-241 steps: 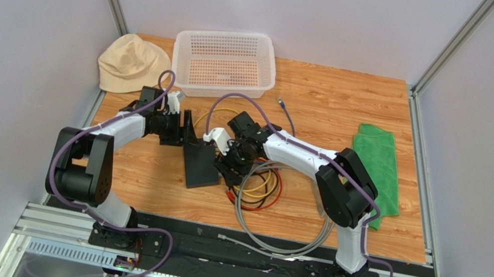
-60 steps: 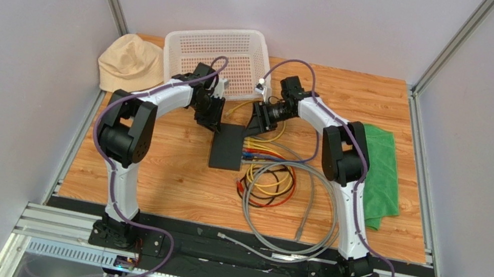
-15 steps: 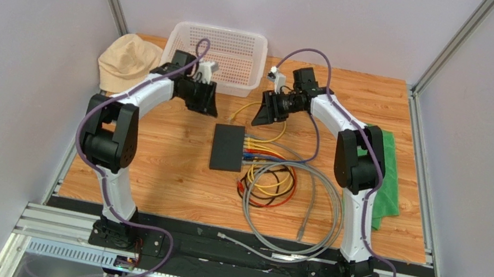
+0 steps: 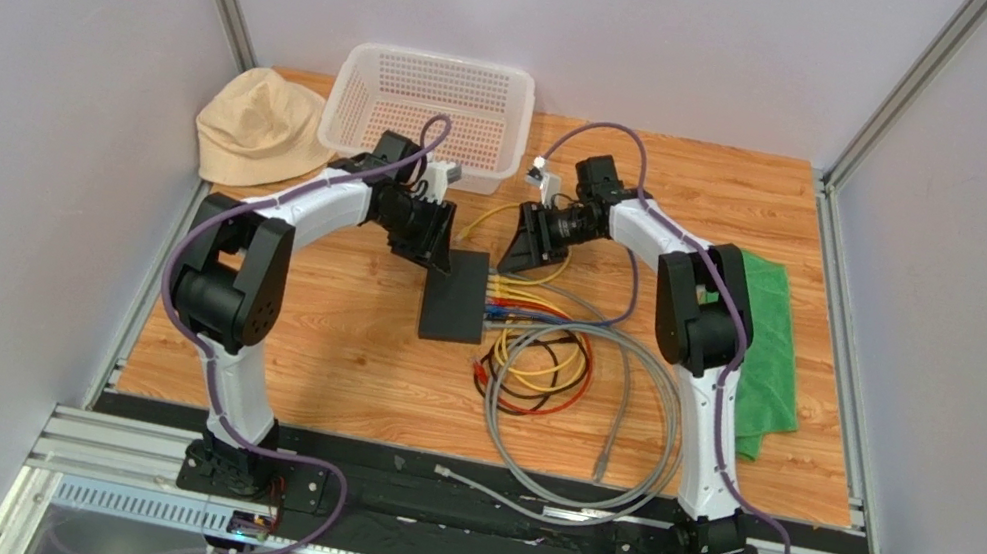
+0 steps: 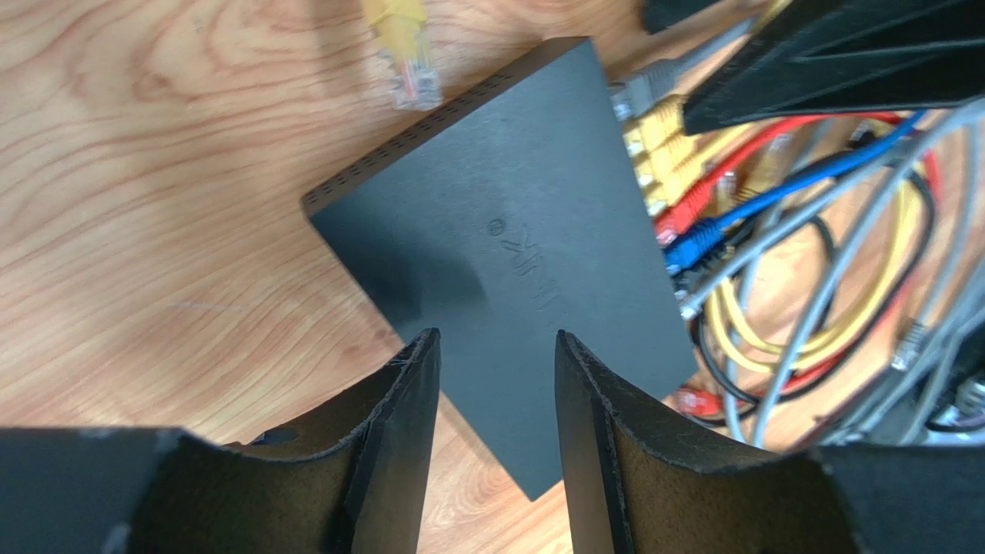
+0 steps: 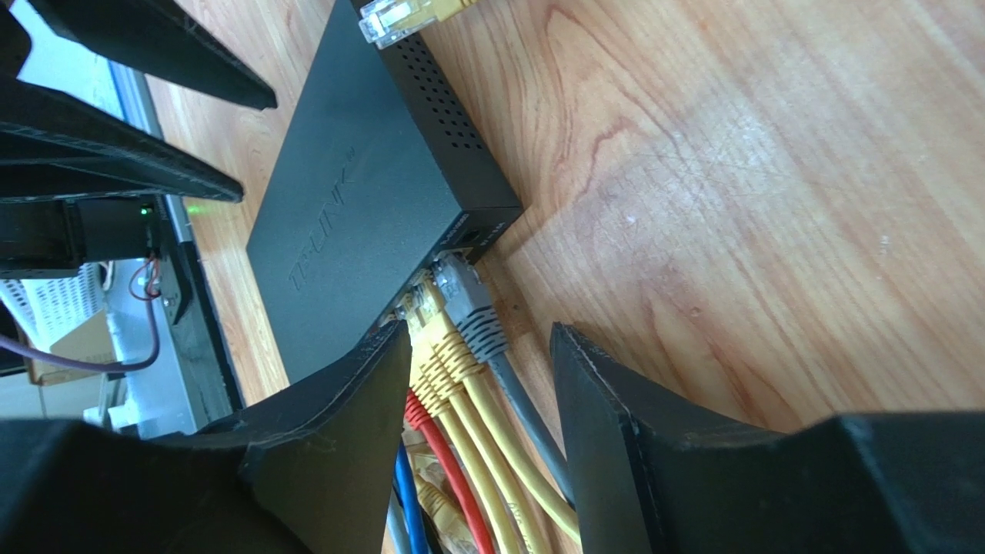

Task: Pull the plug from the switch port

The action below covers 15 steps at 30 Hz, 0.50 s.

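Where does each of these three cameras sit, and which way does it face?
Top external: above and behind the bases, looking down on the wooden table; both arms show.
Left wrist: on the left arm, looking down at the flat matte-black switch box; left gripper frames it.
Right wrist: on the right arm, facing the switch's sockets and grey plug; right gripper shows.
Shared: both wrist views show the switch and a loose yellow plug.

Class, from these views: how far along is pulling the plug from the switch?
Not done yet: one loose yellow plug lies by the far edge of the switch; the end port holds the grey plug. In hand: left gripper hovers open over the switch, right gripper open above the grey plug, gripping nothing. Left: the grey plug and the yellow ones beside it sit in their ports.
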Tool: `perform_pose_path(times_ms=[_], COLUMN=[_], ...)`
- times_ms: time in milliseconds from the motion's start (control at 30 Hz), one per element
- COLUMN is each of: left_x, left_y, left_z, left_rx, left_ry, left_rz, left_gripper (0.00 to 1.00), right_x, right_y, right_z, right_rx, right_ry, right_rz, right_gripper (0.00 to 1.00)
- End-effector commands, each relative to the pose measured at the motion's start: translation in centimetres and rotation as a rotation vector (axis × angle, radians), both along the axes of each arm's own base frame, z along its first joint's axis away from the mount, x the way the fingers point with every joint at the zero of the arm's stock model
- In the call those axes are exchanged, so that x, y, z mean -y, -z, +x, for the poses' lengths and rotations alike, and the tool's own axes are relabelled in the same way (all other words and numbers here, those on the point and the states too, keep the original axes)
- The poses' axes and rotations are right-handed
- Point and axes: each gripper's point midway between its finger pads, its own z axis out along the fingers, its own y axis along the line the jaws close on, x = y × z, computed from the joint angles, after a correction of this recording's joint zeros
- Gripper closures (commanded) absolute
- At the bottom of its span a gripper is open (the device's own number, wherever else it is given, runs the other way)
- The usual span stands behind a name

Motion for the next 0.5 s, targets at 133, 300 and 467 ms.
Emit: perform_pose_path(times_ms=[133,300,467], left_x=[-2.1,-0.7,-0.9], left_y=[0.0,1.3,2.8], left_z=[0.9,0.6,1.0], left_rx=[0.071,0.05,0.039], left_ry=[-0.084,-0.016,-0.018], left_rz=[0.22,0.216,0.281], left_gripper=[0.48,0.47,0.47], right_x=[-1.1,-1.1,-1.2], right_y=[0.7,1.7,2.4], right_z=[0.1,-0.2,-0.4], right_rx=[-0.032,-0.067,-0.08], right_ry=[-0.009,-0.004,-0.006], right_rz=[0.034,0.029,0.025], right_gripper=[0.45,0.46,0.49])
